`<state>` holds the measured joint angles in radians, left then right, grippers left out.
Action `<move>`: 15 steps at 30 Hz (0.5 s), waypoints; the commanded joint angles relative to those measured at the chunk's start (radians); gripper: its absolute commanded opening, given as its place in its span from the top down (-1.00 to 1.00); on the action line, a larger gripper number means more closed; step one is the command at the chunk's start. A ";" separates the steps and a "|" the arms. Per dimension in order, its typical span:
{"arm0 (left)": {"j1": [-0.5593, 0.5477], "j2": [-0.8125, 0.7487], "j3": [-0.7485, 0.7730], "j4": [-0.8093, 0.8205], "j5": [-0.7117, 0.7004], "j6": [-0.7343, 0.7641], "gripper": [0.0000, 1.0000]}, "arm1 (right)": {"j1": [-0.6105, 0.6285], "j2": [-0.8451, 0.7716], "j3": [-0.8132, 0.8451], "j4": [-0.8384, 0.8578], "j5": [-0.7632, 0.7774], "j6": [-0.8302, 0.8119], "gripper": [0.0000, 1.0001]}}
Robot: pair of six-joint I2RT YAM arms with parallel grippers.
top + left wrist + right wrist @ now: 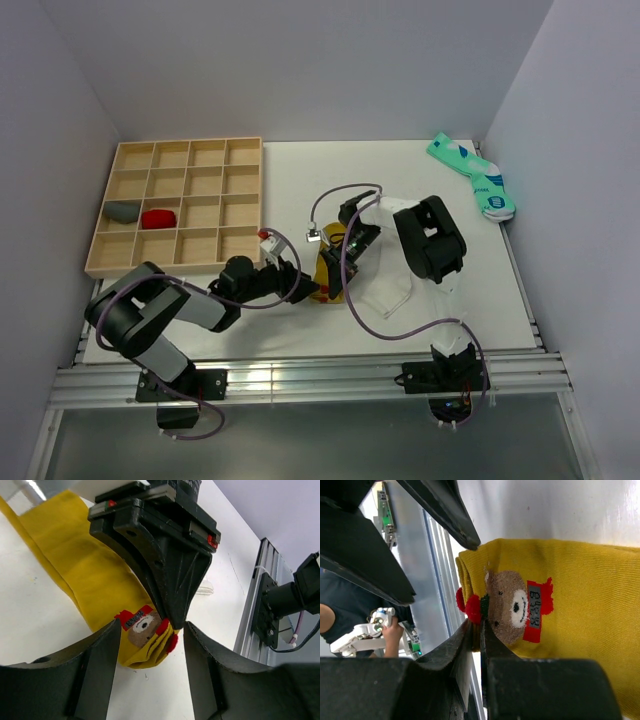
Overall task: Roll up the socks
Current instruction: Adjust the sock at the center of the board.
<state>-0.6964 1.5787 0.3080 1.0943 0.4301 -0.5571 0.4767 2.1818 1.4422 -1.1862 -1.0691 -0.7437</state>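
The mustard-yellow sock (331, 281) lies mid-table; in the left wrist view (90, 575) it runs away up-left, its folded end bearing a brown bear mark with red and white (142, 625). My right gripper (479, 626) is shut on that folded end beside the mark (512, 605), seen from above in the top view (336, 268). My left gripper (151, 632) is open, its fingers either side of the same end without touching it; it also shows in the top view (308, 290). The white sock (388, 296) lies partly under the right arm.
A wooden compartment tray (175, 150) stands at the back left, holding a grey bundle (123, 211) and a red bundle (158, 218). Teal patterned socks (473, 175) lie at the back right. A metal rail (300, 375) runs along the near table edge.
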 commanded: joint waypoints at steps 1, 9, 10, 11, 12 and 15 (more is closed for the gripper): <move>-0.017 0.023 0.039 0.058 0.051 0.029 -0.17 | -0.012 0.013 0.049 -0.049 -0.042 -0.034 1.00; -0.061 0.075 0.071 0.007 0.032 0.056 -0.14 | -0.023 0.013 0.053 -0.059 -0.046 -0.043 1.00; -0.061 0.084 0.069 0.013 0.032 0.052 -0.14 | -0.026 0.013 0.053 -0.061 -0.048 -0.042 1.00; -0.061 0.086 0.065 0.018 0.030 0.051 -0.14 | -0.026 0.013 0.053 -0.058 -0.048 -0.039 1.00; -0.063 0.086 0.063 0.022 0.030 0.049 -0.13 | -0.027 0.013 0.053 -0.058 -0.045 -0.037 1.00; -0.061 0.087 0.060 0.021 0.032 0.049 -0.11 | -0.036 0.016 0.055 -0.056 -0.045 -0.034 1.00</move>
<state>-0.7544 1.6600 0.3576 1.0744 0.4480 -0.5346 0.4553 2.1838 1.4605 -1.2171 -1.0901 -0.7601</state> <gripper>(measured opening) 0.561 0.142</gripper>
